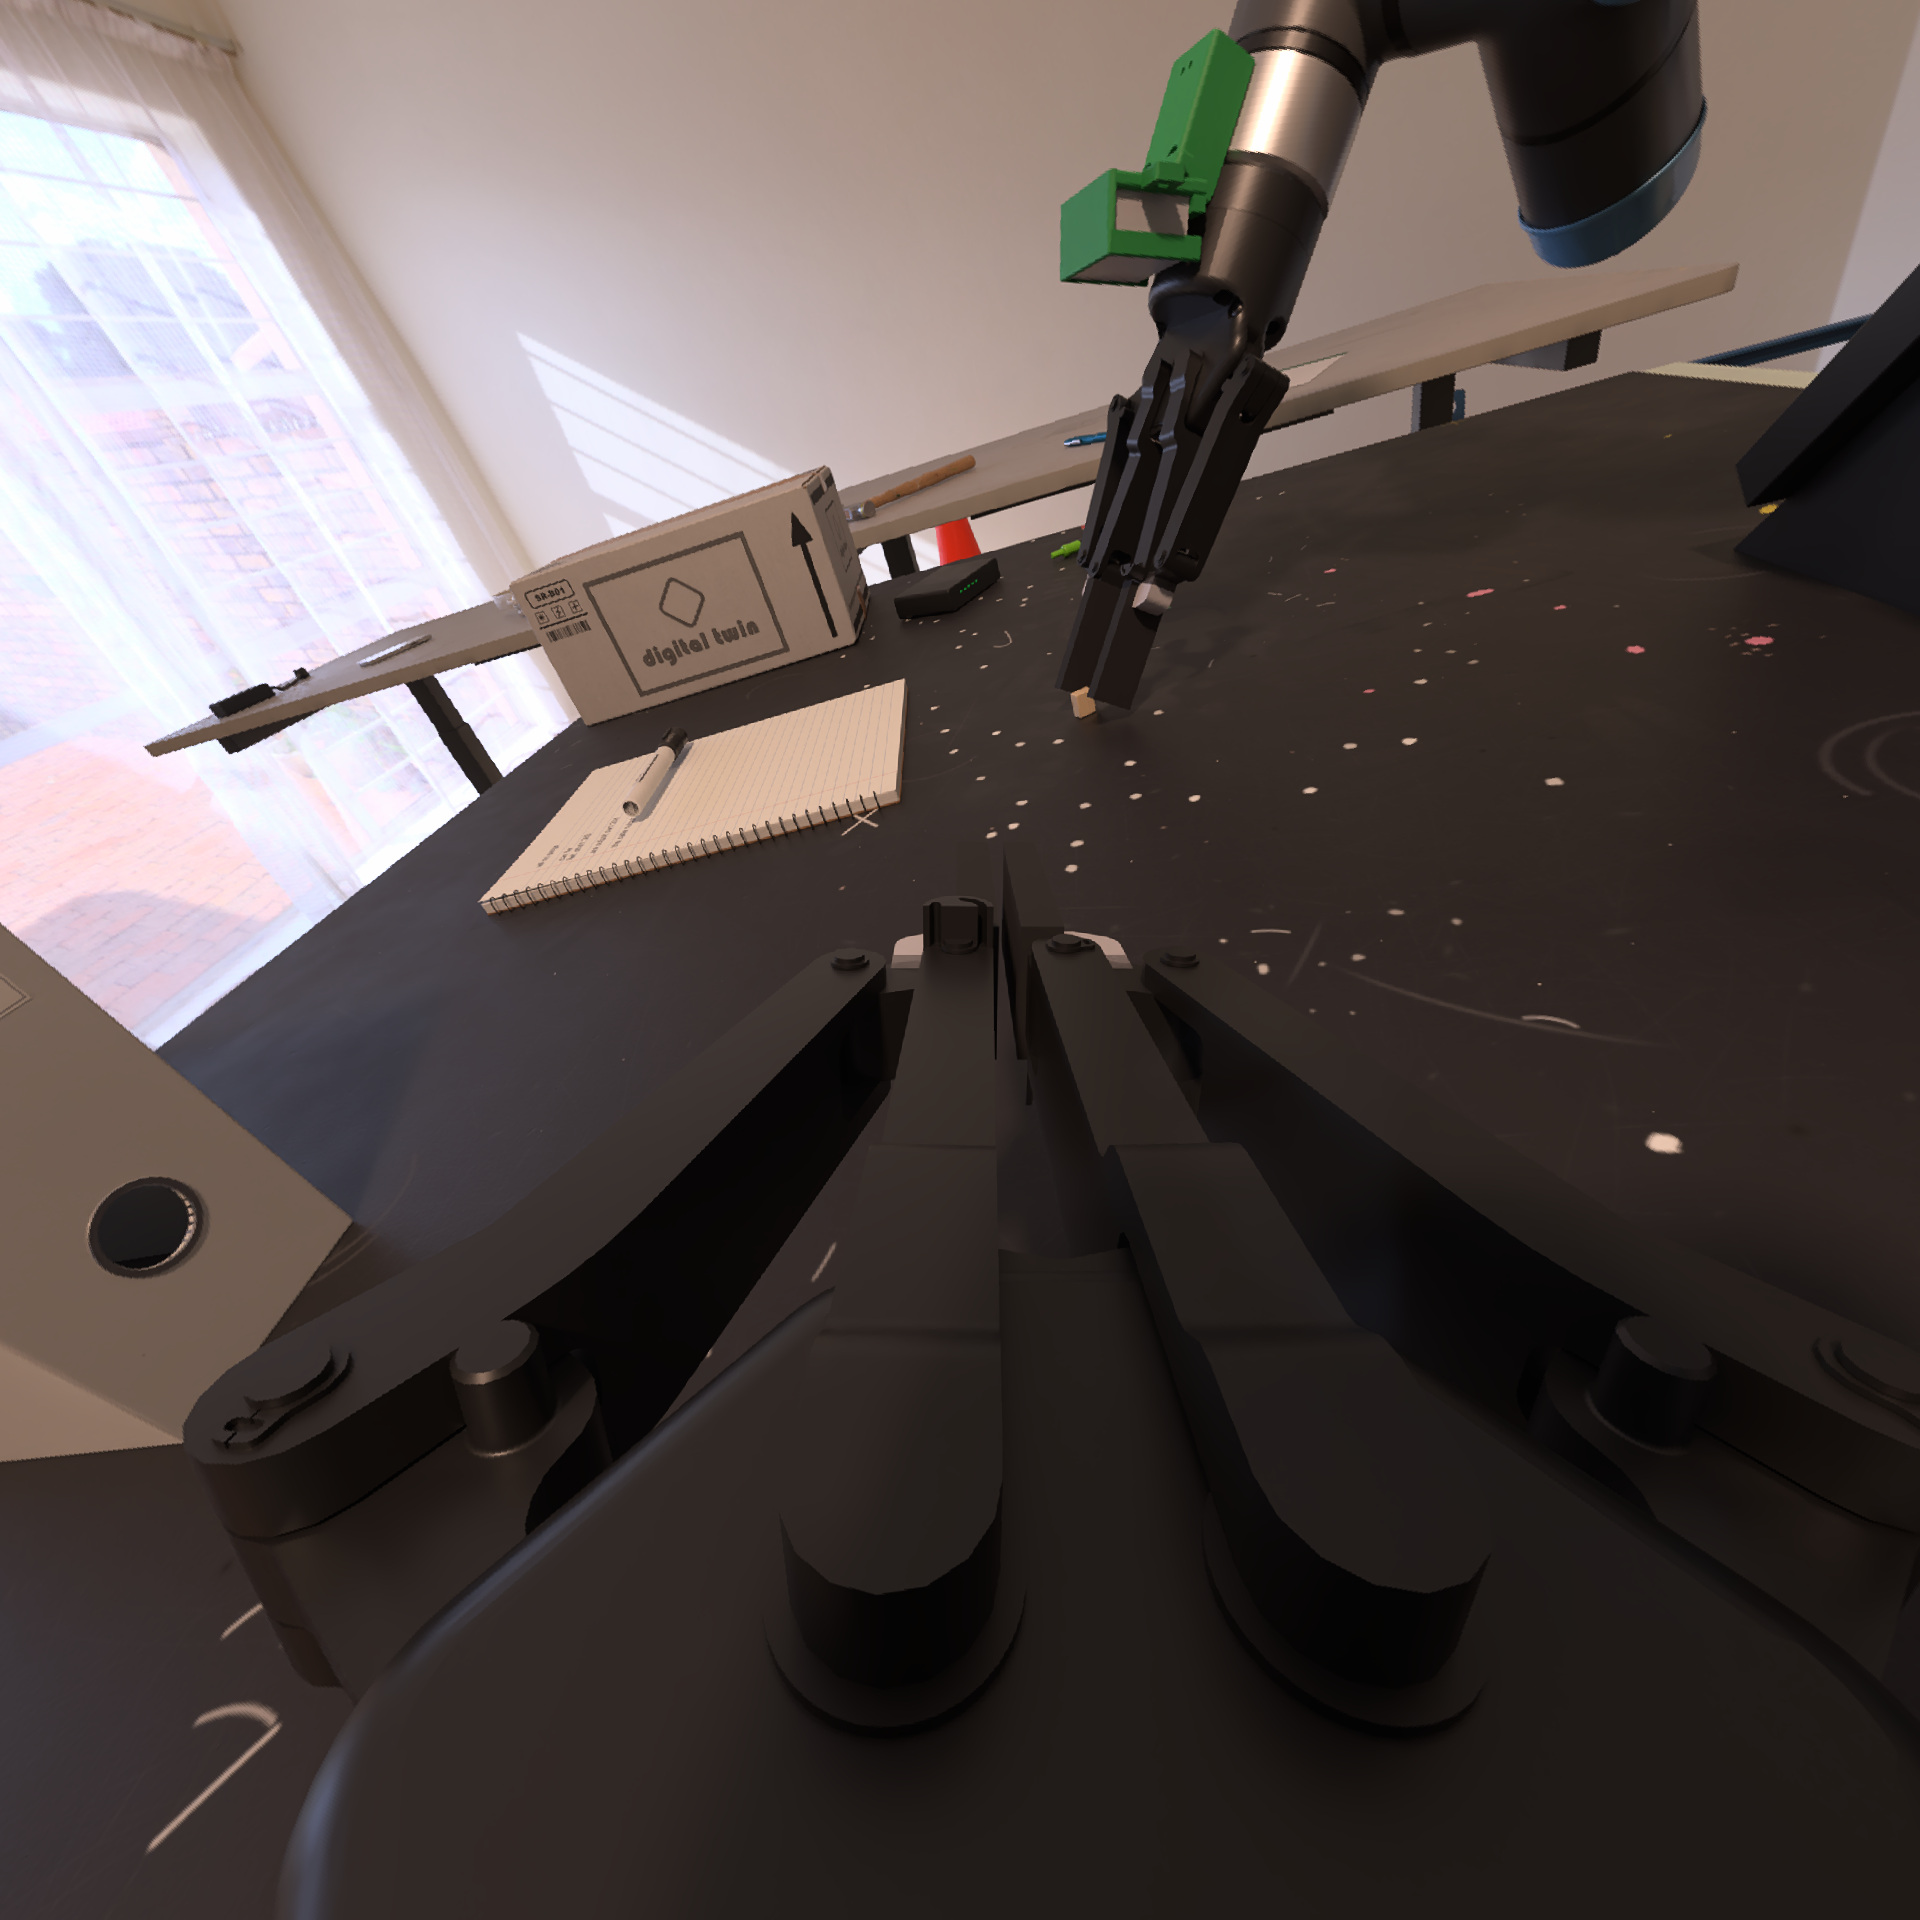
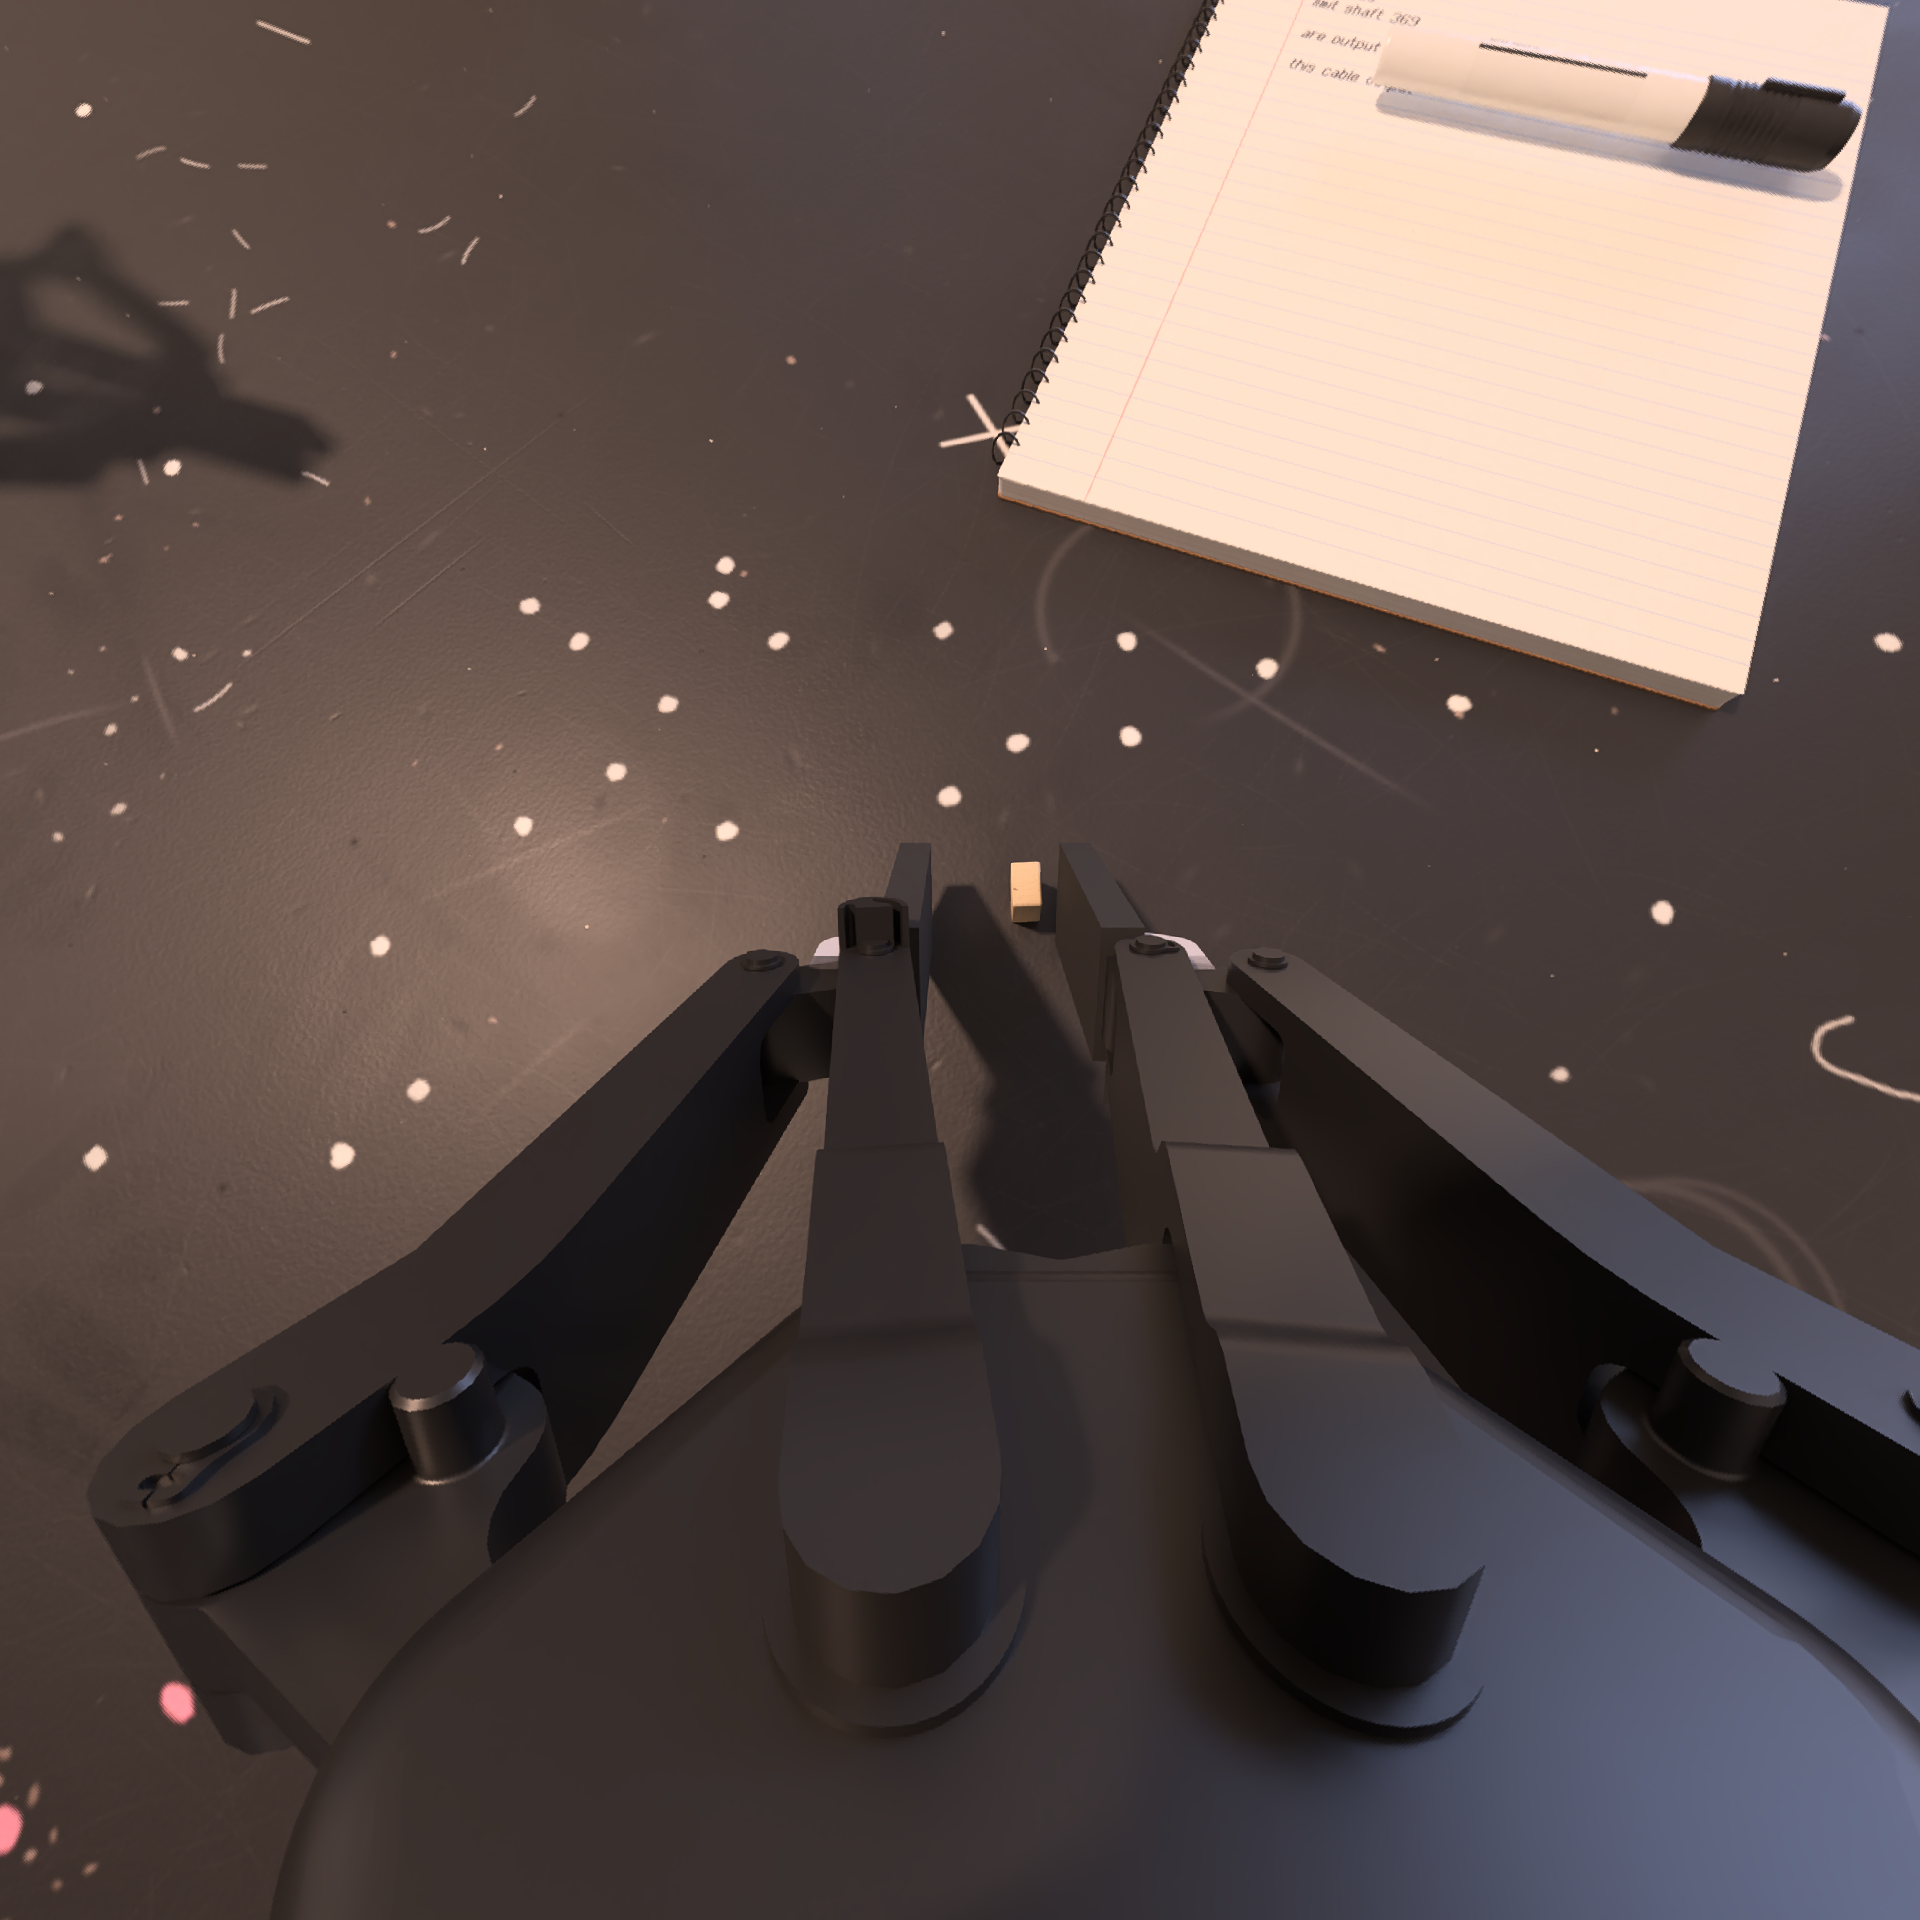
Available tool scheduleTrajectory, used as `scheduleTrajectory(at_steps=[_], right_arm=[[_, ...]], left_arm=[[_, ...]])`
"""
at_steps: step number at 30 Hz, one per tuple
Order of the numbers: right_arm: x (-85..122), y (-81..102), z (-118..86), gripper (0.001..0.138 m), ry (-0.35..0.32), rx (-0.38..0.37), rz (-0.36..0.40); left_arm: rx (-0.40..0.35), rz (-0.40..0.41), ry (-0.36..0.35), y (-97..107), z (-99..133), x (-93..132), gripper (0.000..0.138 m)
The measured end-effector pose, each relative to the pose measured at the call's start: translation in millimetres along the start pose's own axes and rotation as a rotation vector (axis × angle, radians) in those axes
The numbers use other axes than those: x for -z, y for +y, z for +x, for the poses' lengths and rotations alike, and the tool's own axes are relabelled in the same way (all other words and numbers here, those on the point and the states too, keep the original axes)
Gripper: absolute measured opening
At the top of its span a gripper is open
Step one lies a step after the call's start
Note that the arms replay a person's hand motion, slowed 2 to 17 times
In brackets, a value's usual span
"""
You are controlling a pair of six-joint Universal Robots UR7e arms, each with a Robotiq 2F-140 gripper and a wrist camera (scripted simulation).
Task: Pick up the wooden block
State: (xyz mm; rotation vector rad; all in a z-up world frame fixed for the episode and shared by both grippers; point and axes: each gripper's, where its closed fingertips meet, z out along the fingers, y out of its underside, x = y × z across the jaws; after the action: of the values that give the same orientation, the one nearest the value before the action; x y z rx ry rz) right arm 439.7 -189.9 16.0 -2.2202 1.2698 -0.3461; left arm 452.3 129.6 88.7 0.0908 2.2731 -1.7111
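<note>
The wooden block [image 2: 1025, 891] is a very small pale cuboid lying on the dark, speckled table [image 2: 520, 727]. My right gripper [image 2: 995, 868] is lowered to the table with its jaws a little apart. The block sits between the fingertips, close to the right-hand finger [image 2: 1086, 894], with a clear gap to the left one. In the left wrist view the right gripper [image 1: 1096, 698] stands steeply over the block [image 1: 1084, 707], its tips at the table. My left gripper [image 1: 1006, 894] is shut and empty, low over the table, well short of the block.
A spiral notebook [image 1: 717, 790] with a marker [image 1: 655, 774] on it lies left of the block; both also show in the right wrist view, the notebook [image 2: 1455, 343] and marker [image 2: 1621, 99]. A cardboard box [image 1: 696, 603] and a small black device [image 1: 948, 587] sit behind. A grey binder [image 1: 125, 1195] stands at left.
</note>
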Motion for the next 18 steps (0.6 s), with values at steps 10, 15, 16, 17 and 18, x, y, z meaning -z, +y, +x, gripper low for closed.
scheduleTrajectory(at_steps=[10,15,16,17,18], right_arm=[[-0.4,-1.7,-0.1,0.026,0.009,-0.047,0.05],[-0.9,-1.8,2.4,0.021,0.041,0.04,0.047],[-0.9,-1.3,3.6,0.021,0.054,0.066,0.042],[-0.6,-1.0,5.0,0.021,0.069,0.094,0.037],[-0.2,-1.2,6.7,0.02,0.085,0.119,0.034]], left_arm=[[0.005,0.005,0.004,-0.2,0.1,-0.3,0.004],[0.008,0.007,0.005,-0.2,0.1,-0.2,0.004],[0.009,0.007,0.005,-0.2,0.1,-0.2,0.004],[0.009,0.008,0.005,-0.2,0.1,-0.2,0.004],[0.01,0.008,0.005,-0.2,0.1,-0.3,0.004]])
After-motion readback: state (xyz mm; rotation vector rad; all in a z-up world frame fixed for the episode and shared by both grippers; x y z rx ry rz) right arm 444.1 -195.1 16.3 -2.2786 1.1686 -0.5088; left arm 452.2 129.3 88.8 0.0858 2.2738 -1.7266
